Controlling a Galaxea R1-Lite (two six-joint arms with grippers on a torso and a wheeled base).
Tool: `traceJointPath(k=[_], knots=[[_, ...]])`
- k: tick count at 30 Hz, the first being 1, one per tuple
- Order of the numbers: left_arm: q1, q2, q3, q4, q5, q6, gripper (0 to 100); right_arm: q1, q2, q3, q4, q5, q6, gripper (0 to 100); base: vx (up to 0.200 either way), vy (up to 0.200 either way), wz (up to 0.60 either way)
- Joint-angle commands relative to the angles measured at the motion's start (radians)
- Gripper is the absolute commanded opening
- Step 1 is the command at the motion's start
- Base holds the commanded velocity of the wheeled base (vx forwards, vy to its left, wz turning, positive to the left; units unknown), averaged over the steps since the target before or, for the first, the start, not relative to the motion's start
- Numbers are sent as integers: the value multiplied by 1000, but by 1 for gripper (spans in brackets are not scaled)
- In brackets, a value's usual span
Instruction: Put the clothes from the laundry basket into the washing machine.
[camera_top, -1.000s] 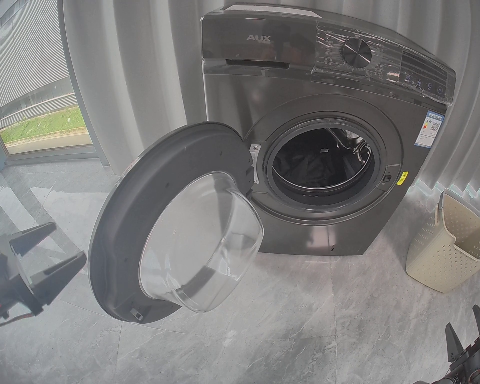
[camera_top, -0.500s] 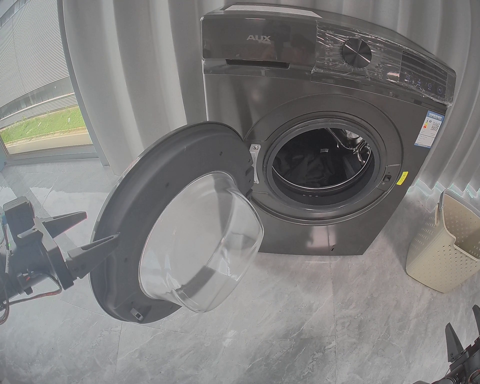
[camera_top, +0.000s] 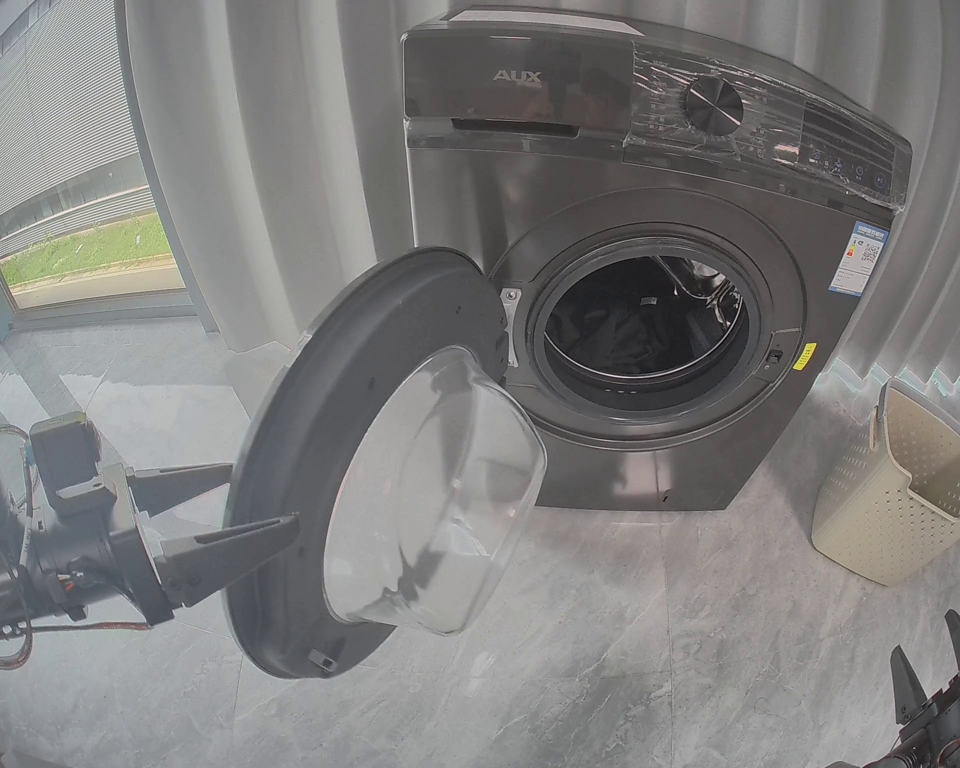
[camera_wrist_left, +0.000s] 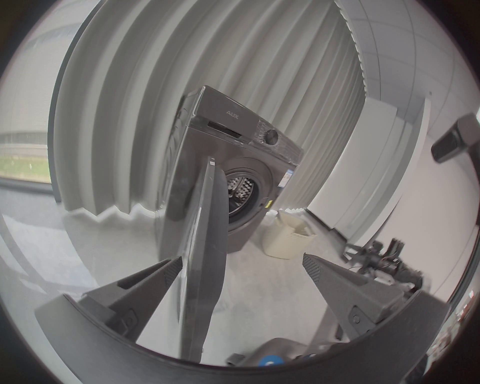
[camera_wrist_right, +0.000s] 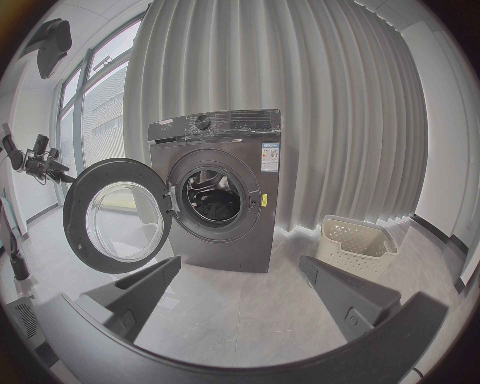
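My left gripper's (camera_top: 265, 494) fingers (camera_wrist_left: 150, 285) are spread wide, with the edge of the washing machine door (camera_top: 330, 400) standing between them, nearer one finger than the other. From the head camera, one fingertip overlaps the door's dark rim and the other runs in behind it. The right gripper (camera_wrist_right: 240, 259) also has its fingers apart and holds nothing.

The door hangs half open and its glass bowl (camera_top: 440, 500) bulges toward me, partly blocking the left side of the way to the drum opening (camera_top: 645, 330). Dark clothes (camera_wrist_right: 215, 210) lie inside the drum. The laundry basket (camera_top: 890, 500) stands on the grey tile floor (camera_top: 600, 640) to the right of the washing machine (camera_top: 480, 200), near the pleated curtain (camera_top: 280, 150). A window (camera_top: 70, 200) is at far left.

Since half a second ago the left gripper has advanced to the right, and the door has swung with it, partway toward shutting. The right gripper has not shifted.

My left arm reaches in low from the left, roughly level, wrist pointing at the door. The right arm sits low at the right, facing the machine and well apart from the basket.
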Motion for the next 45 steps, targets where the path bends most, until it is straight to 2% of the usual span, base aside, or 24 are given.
traceJointPath(k=[1,4,5,6,7,8,11,14,17,25,28,30,31,32,33,34,35,37,45], knots=[[-81,-41,-1,-2,5,-60,100,0,-13,18,-1,0,0,100,0,0,0],[-62,-43,2,-2,22,-46,100,0,-13,18,-1,-1,0,100,0,0,0],[-28,-41,7,-2,40,-11,100,0,-15,18,-1,-1,0,100,0,0,0],[-15,-41,9,0,43,8,100,0,-13,18,-1,-1,0,100,0,0,0],[11,-35,12,3,48,45,100,0,-13,18,-1,0,0,100,0,0,0],[33,-27,18,1,51,68,100,0,-13,18,-1,0,0,100,0,0,0],[70,0,28,-2,57,88,100,0,-13,18,-1,0,0,100,0,0,0],[111,28,16,-5,72,88,100,0,-13,18,-1,-1,0,100,0,0,0],[159,56,13,-31,66,89,100,0,-13,18,-1,0,0,100,0,0,0],[153,154,21,-108,66,89,100,0,-13,18,-1,-1,0,100,0,0,0],[99,181,21,-132,65,88,100,0,-13,18,-1,0,0,100,0,0,0],[25,180,18,-160,65,72,100,0,-13,18,-1,-1,0,100,0,0,0],[25,180,18,-160,65,72,100,0,-13,18,-1,-1,0,100,0,0,0],[-68,172,16,-185,68,37,100,0,-13,18,-1,0,0,100,0,0,0],[-104,168,15,-194,74,16,100,0,-13,18,-1,-1,0,100,0,0,0],[-108,168,15,-195,74,13,100,0,-13,18,-1,0,0,100,0,0,0],[-151,160,15,-206,88,-17,100,0,-13,18,-1,0,0,100,0,0,0],[-162,160,13,-211,104,-23,100,0,-13,18,-1,-1,0,100,0,0,0],[-162,158,24,-232,106,-21,100,0,-13,18,-1,0,0,100,0,0,0]])
